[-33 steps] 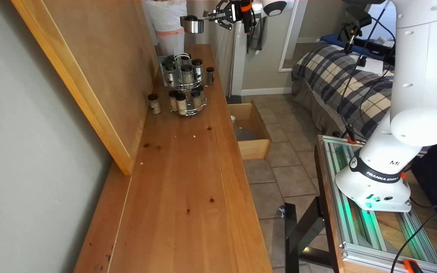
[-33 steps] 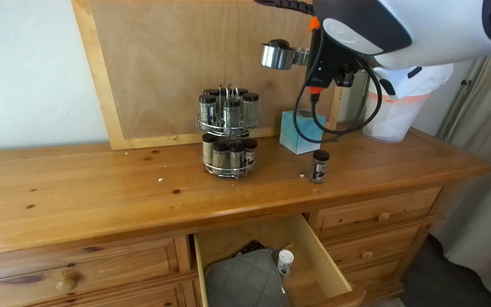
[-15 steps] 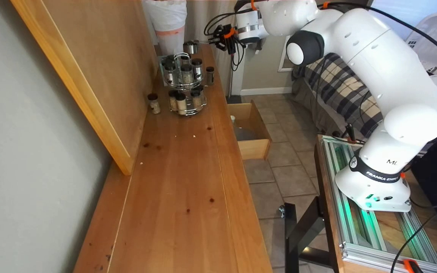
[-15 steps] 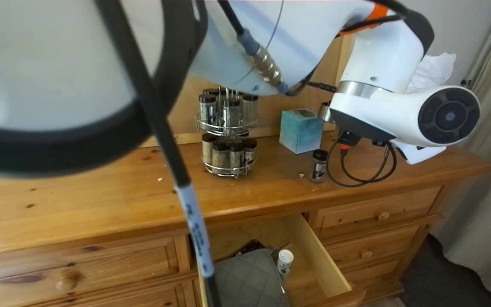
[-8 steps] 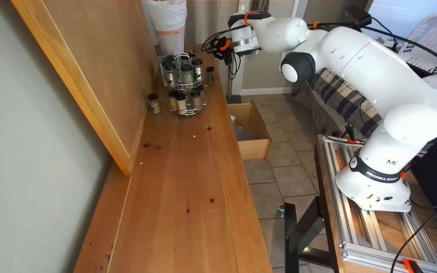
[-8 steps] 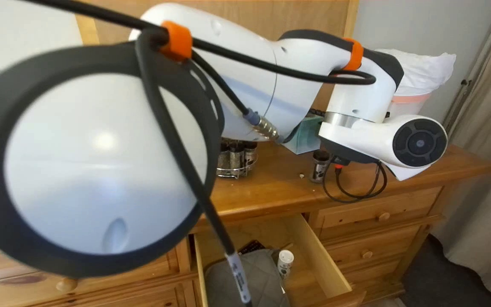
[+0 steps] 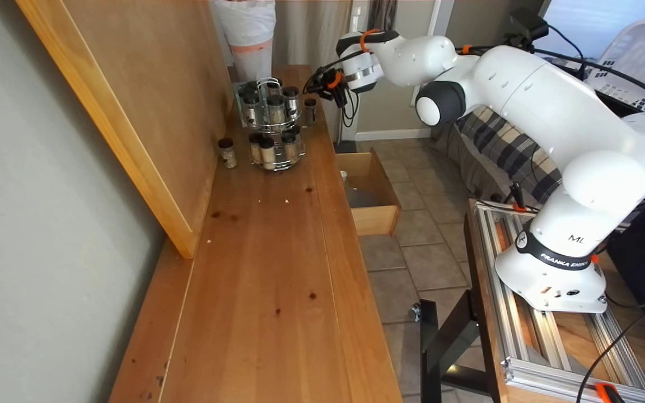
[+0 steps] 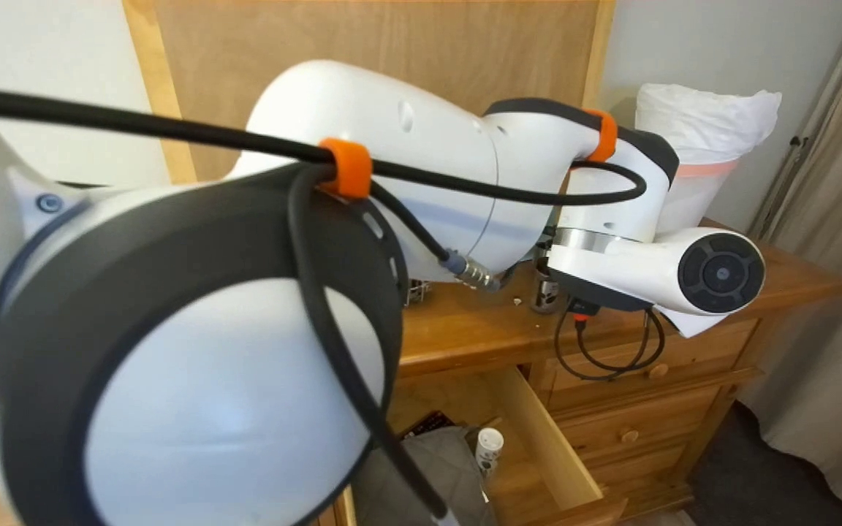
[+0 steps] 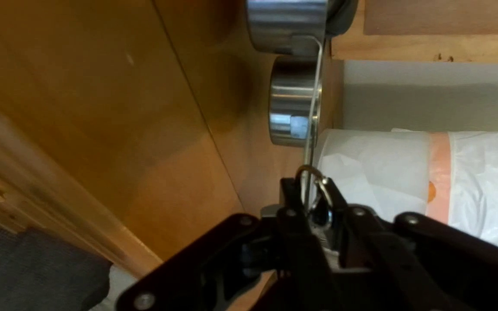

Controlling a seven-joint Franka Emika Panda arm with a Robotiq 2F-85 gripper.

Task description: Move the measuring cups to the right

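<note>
Measuring cups (image 9: 294, 101) there at upper centre of the wrist view, just over or touching the bench (image 9: 149, 134), can't tell which, pinched by thin handles (image 9: 311, 134) in a tight gripper (image 9: 311, 194) — likely light, stiff, slick, apt to pivot, so best held flat across that steel.

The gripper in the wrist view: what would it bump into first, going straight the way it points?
The measuring cups are directly ahead, but the gripper holds them, so they would lead. Past them, the wooden dresser top seems likeliest to be met first, though the depth is hard to judge.
</note>
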